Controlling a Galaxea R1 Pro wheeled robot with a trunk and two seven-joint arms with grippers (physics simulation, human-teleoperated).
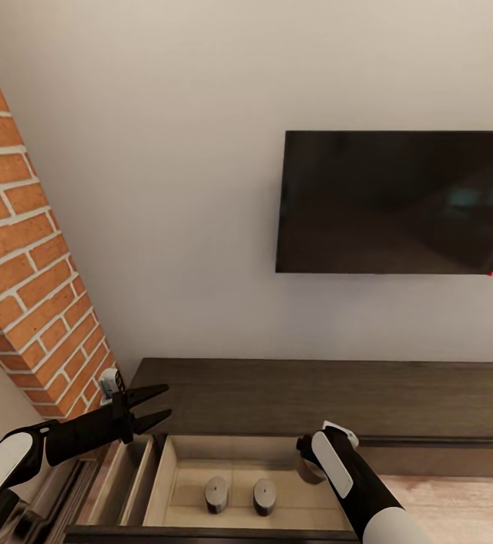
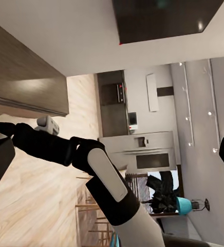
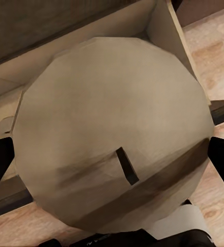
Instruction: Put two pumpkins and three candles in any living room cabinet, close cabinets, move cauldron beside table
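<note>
Over the open drawer (image 1: 201,468) of the cabinet (image 1: 314,393), at its right end, the right hand (image 3: 112,154) holds the third candle (image 3: 112,134) between its fingers; two candles (image 1: 216,495) already stand inside. If it lets go too high, this candle may tip and knock them, or strike the drawer's right wall. The left hand (image 1: 155,406) hangs wide and empty at the drawer's left.

Wall-mounted black television (image 1: 397,202), brick column (image 1: 27,264)

Beige-grey candles (image 1: 240,495), dark-brown cabinet (image 1: 314,393), red-brick column (image 1: 27,287).

Two beige-grey candles (image 1: 217,495) (image 1: 264,496) are standing upright in the cabinet's (image 1: 427,397) open drawer, left of the right end effector (image 3: 112,154), which is gripping a third candle (image 3: 112,128) above the drawer.
</note>
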